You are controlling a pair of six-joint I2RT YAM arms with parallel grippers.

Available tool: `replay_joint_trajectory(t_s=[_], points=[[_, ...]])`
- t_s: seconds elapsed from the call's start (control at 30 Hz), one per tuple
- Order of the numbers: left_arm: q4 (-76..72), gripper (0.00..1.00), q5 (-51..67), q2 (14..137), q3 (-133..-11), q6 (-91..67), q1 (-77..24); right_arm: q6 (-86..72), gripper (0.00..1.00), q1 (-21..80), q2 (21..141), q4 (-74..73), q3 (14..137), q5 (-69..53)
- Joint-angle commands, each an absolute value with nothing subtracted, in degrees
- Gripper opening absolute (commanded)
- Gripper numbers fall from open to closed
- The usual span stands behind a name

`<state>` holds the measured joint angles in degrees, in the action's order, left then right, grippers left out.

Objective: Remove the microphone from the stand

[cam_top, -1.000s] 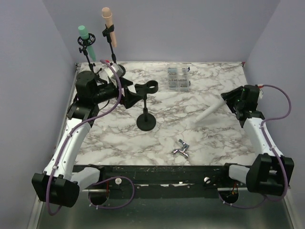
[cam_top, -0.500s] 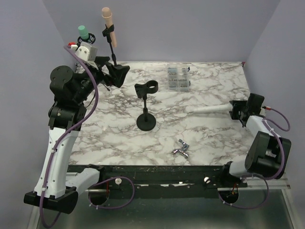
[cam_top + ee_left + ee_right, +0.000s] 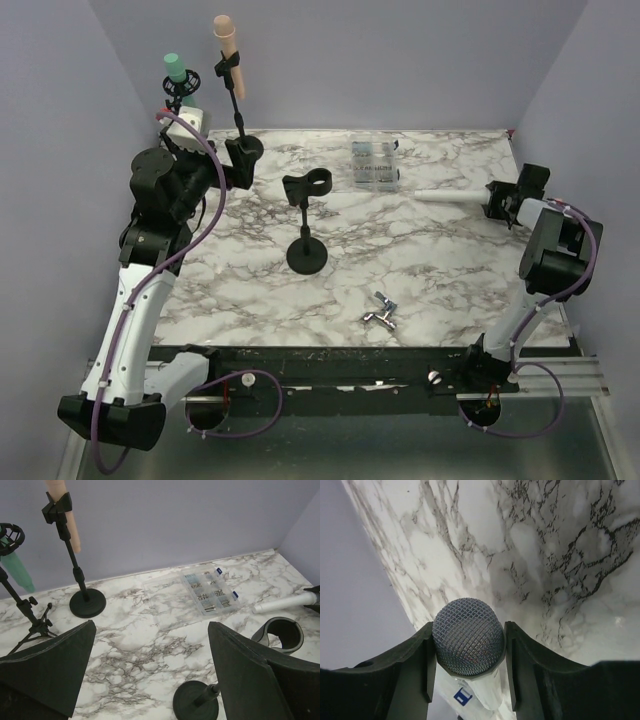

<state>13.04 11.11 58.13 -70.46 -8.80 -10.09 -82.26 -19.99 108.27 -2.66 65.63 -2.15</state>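
the right claw (image 3: 497,203) is clamped on the mesh head of the white microphone (image 3: 450,197), which lies pointing left at the far right of the marble surface (image 3: 420,280), perhaps just touching it. the black stand (image 3: 306,225) sits mid-surface, clip empty, well apart. the left claw (image 3: 150,675) gapes wide, holding nothing.

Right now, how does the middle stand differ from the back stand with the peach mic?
The middle stand has an empty clip, while the back stand grips a peach mic. The middle stand sits mid-table and the back stand is by the rear wall. The middle stand looks shorter and the back stand taller. Both are black with round bases.
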Motion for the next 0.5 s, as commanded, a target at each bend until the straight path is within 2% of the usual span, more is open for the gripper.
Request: replay_joint_trajectory(t_s=[0.0, 0.2, 0.47], points=[[11.5, 0.97, 9.7, 57.5, -70.2, -8.4, -9.3, -79.8, 0.01, -20.3, 112.1, -6.3, 68.7, -0.5], [11.1, 0.97, 11.9, 58.4, -70.2, -10.2, -8.8, -75.8, 0.1, -20.2, 113.4, -5.8, 67.4, 1.3], [11.7, 0.96, 12.7, 58.6, -70.7, -11.1, -7.6, -72.6, 0.34, -20.0, 116.4, -5.1, 67.8, 2.1]])
